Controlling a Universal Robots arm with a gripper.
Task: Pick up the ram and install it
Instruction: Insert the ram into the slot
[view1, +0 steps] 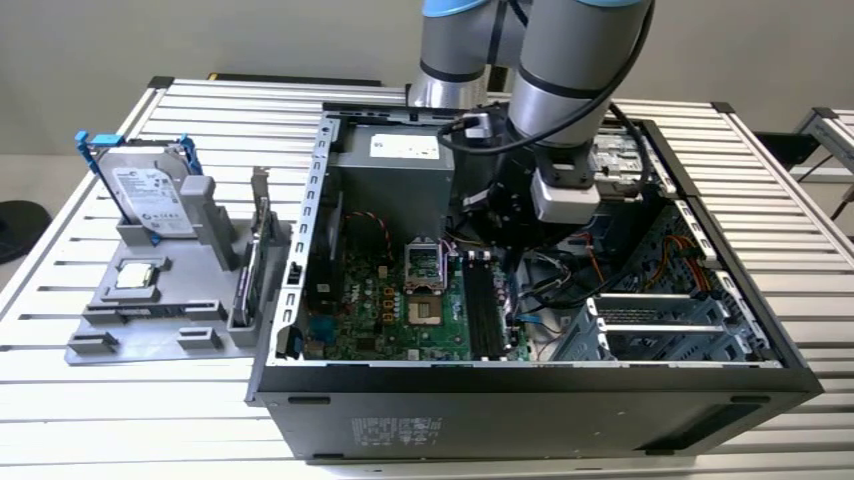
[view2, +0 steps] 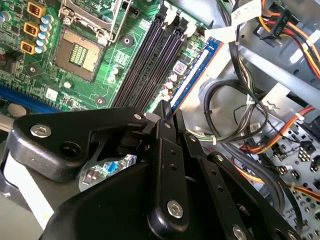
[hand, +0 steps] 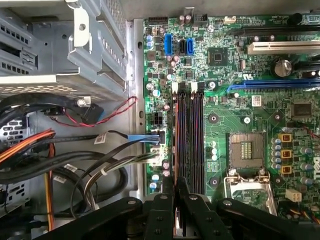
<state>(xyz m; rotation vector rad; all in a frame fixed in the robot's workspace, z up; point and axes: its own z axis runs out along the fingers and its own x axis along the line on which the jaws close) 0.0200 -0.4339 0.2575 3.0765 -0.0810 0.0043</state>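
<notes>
I am pinching the ram (view2: 195, 72) edgewise in my gripper (hand: 175, 189), fingers (view2: 166, 120) drawn narrow on it, the black slots (hand: 194, 135) running just beside them and the socket (hand: 246, 150) farther off.

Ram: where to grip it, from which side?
Pinch the ram across its two flat faces near the top long edge, coming down from above the motherboard. It is thin and stands on edge in line with the slots, so the faces are the only broad surfaces. The gripper holds it this way.
</notes>
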